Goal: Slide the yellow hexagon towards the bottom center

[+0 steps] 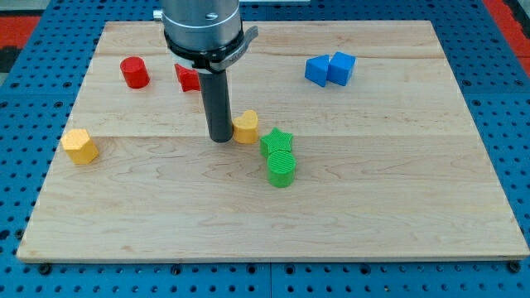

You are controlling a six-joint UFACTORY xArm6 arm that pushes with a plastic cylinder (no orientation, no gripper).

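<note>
The yellow hexagon (79, 146) sits by the table's (397, 215) left edge, well apart from the other blocks. It looks light, stiff and easy to slide on smooth wood, so I judge a push on its far-left face best. The tool is a bare rod, grasping nothing. My tip (220, 139) stands beside, perhaps touching, another yellow block (246, 127). The green blocks (281, 168) crowd the middle.

Lab: wooden board (414, 207), blue pegboard (513, 99).
</note>
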